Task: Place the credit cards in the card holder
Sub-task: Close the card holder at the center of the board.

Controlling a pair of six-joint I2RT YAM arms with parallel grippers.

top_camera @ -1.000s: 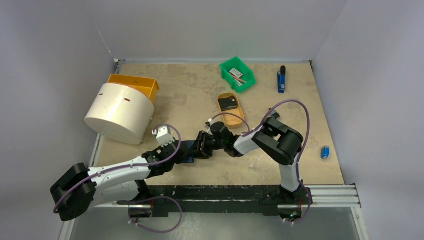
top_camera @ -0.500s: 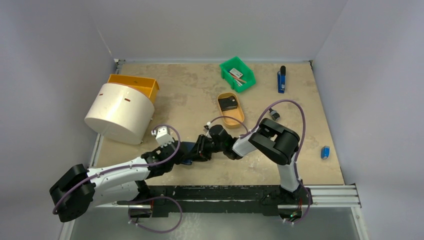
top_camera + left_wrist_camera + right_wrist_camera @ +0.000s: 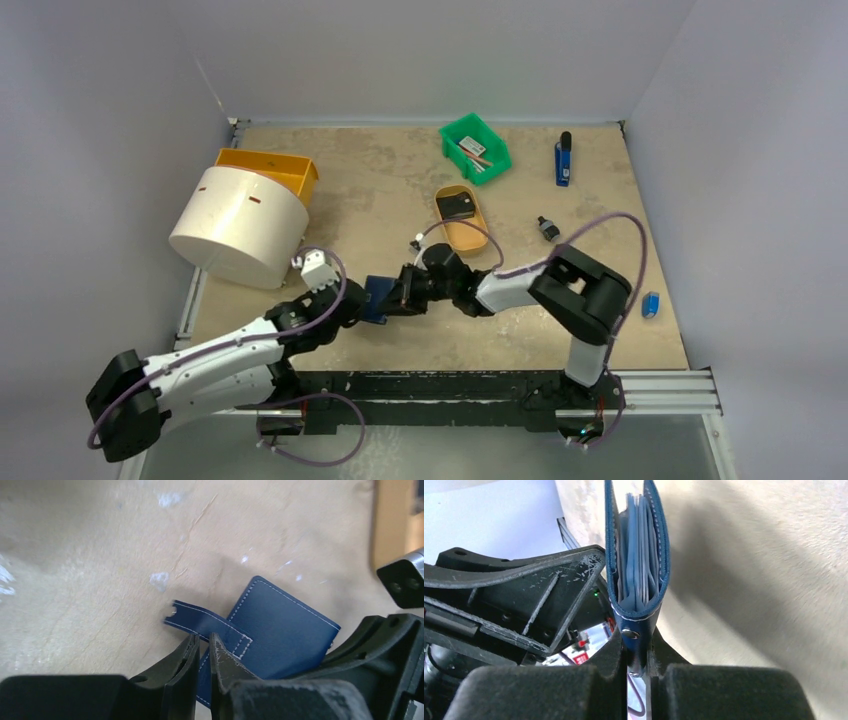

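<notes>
Nearest the arm bases, the left gripper reaches out toward 2 o'clock. The right gripper comes in from the right, pointing to 9 o'clock. They meet in the near half of the table, a little left of its middle. Between them stands the card holder, on edge. It is at 3 o'clock of the left gripper and at 9 o'clock of the right one, close against both.

The right gripper is clamped on the card holder. In its wrist view the fingers pinch the folded end, where a metal snap stud sits. The navy covers run up toward 12 o'clock. Pale blue layers fill the space between them; whether cards are among them I cannot tell.

In the left wrist view that gripper's fingers are drawn almost together, leaving a thin slit with navy showing through it. The card holder's flat face lies beyond the tips, toward 2 o'clock. The snap tab sticks out to 10 o'clock just over the tips. Whether the tips nip it I cannot tell.

Farther out, at 1 o'clock of the card holder, a tan oval tray holds a black block. A small dark item lies at 3 o'clock of the tray. A small blue item sits near the right edge. At 10 o'clock a white drum leans against an orange bin. Farthest are a green bin and a blue-and-black stick.
</notes>
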